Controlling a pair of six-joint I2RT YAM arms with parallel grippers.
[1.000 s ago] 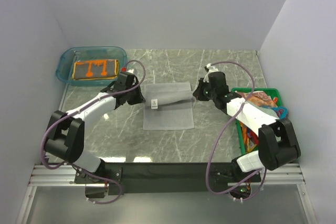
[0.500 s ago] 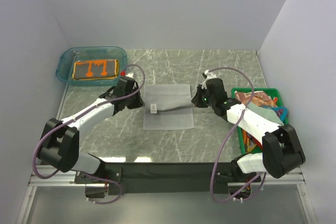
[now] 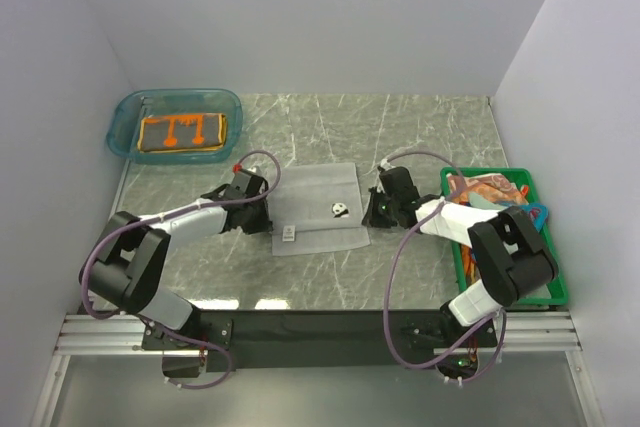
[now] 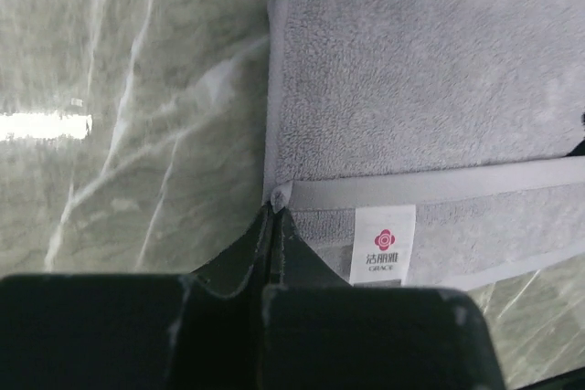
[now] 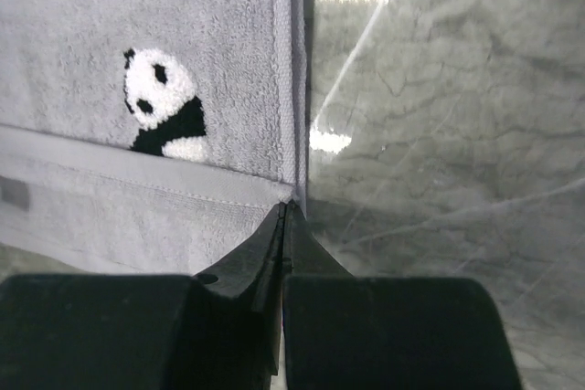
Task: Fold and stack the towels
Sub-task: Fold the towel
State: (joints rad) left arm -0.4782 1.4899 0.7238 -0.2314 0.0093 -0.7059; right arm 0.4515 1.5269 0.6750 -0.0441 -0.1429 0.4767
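A pale grey-white towel point(image 3: 318, 187) lies on the marble table, with its far edge folded over toward the near edge. A panda patch point(image 3: 341, 211) and a white label point(image 3: 288, 234) show on the folded flap. My left gripper point(image 3: 268, 219) is shut on the flap's left corner point(image 4: 277, 195). My right gripper point(image 3: 368, 215) is shut on the flap's right corner point(image 5: 294, 196). Both are low at the table. In the wrist views the towel point(image 4: 420, 89) point(image 5: 210, 34) fills only one side of the space ahead of each closed gripper point(image 4: 272, 214) point(image 5: 285, 214), with bare marble on the other. A folded orange-brown towel point(image 3: 181, 132) lies in the teal tub.
The clear teal tub point(image 3: 120, 117) stands at the back left. A green crate point(image 3: 552, 287) at the right edge holds several loose towels, a red patterned one point(image 3: 490, 190) on top. My right arm reaches out from over the crate.
Both grippers have moved toward the near edge, drawing the towel's far edge over itself. The panda patch now faces up.
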